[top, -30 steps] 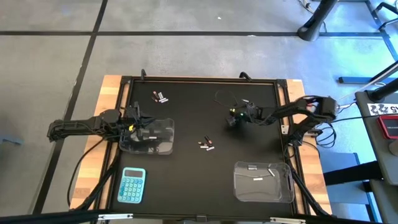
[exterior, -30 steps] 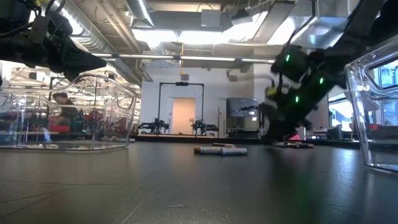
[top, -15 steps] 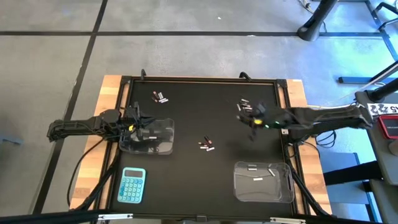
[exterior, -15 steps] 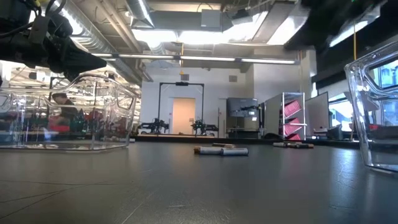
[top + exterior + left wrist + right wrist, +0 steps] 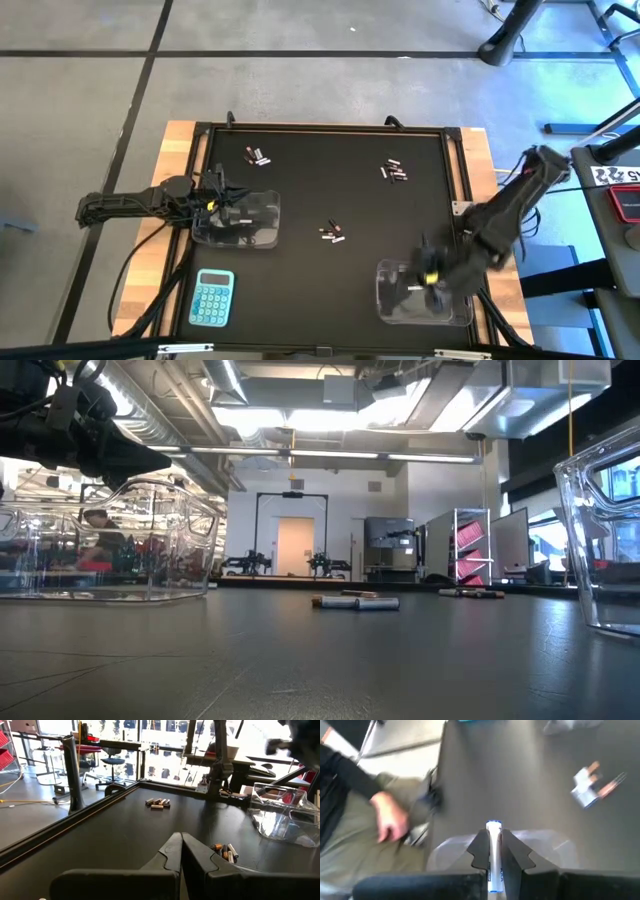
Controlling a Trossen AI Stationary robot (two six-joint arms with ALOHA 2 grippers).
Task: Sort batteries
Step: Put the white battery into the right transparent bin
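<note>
The black tabletop (image 5: 330,190) sits on a wooden frame over a grey floor; behind it lies a bright workshop with racks. Batteries (image 5: 333,233) lie at centre, with others (image 5: 395,171) at 1 o'clock and (image 5: 258,155) at 11 o'clock. The right gripper (image 5: 493,851) pinches a silvery battery (image 5: 493,855) over the clear tub (image 5: 385,305) at 5 o'clock. The left gripper (image 5: 180,851), pressed closed and empty, rests at the 9 o'clock tub (image 5: 262,238).

Battery clusters (image 5: 258,155) lie near the desk's (image 5: 300,290) far-left corner, its far-right corner and its middle, one tub (image 5: 245,222) sits by the left edge, another (image 5: 400,295) near the front-right corner, the calculator (image 5: 212,298) front-left.
</note>
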